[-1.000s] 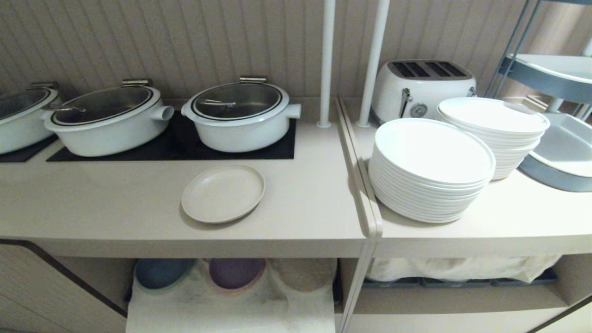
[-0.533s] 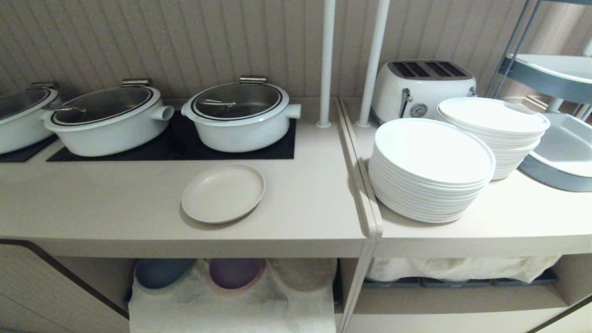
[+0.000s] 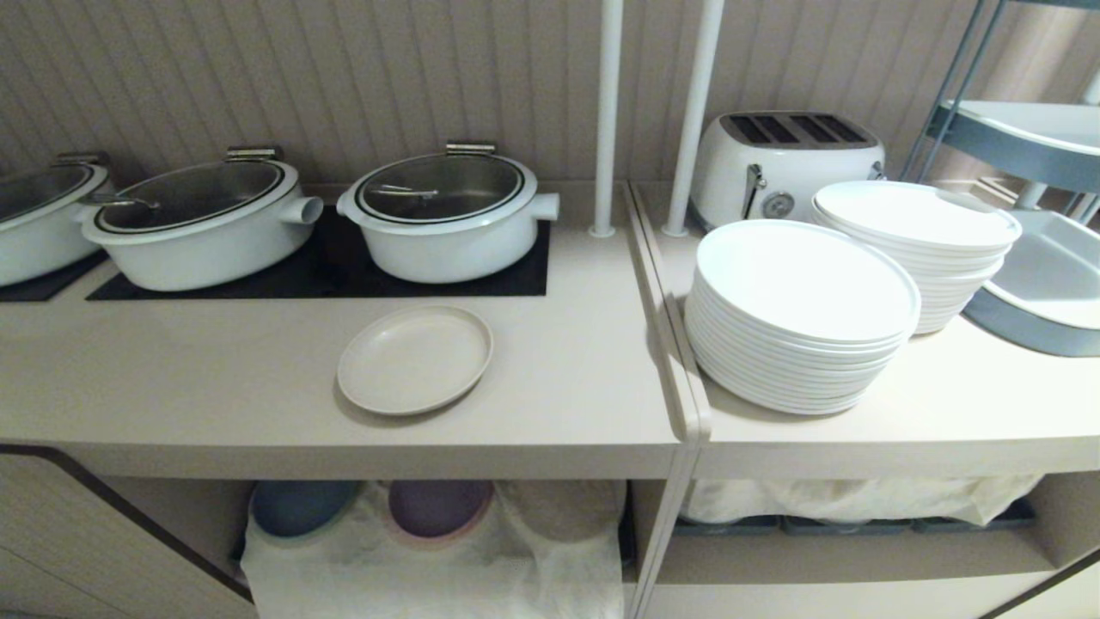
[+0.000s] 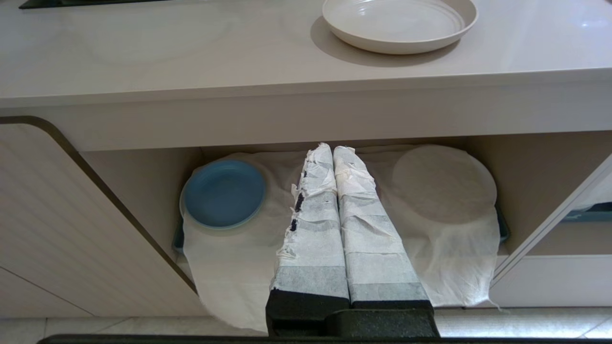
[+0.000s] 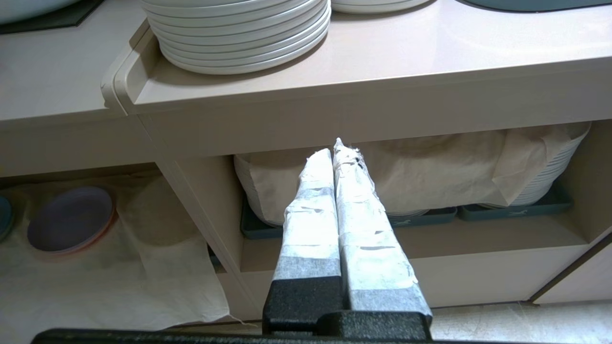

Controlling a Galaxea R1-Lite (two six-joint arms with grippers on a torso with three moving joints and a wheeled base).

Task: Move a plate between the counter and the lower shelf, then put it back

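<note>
The small cream plate (image 3: pixel 414 359) lies flat on the beige counter (image 3: pixel 215 370), in front of the black hob panel; the left wrist view shows the plate (image 4: pixel 399 24) near the counter's (image 4: pixel 191 57) front edge. Below it, the lower shelf (image 3: pixel 430 559) is draped with a crinkled white cloth (image 4: pixel 239 258). My left gripper (image 4: pixel 333 148) is shut and empty, held out in front of that shelf bay below the counter edge. My right gripper (image 5: pixel 334 148) is shut and empty too, in front of the neighbouring bay. Neither arm shows in the head view.
White pots (image 3: pixel 443 215) stand on the hob. Two stacks of white plates (image 3: pixel 799 318) and a toaster (image 3: pixel 786 159) fill the adjoining worktop. On the shelf cloth lie a blue plate (image 4: pixel 224 192), a purple plate (image 5: pixel 69 219) and a cloth-covered round shape (image 4: pixel 442 184). White poles (image 3: pixel 606 120) rise behind.
</note>
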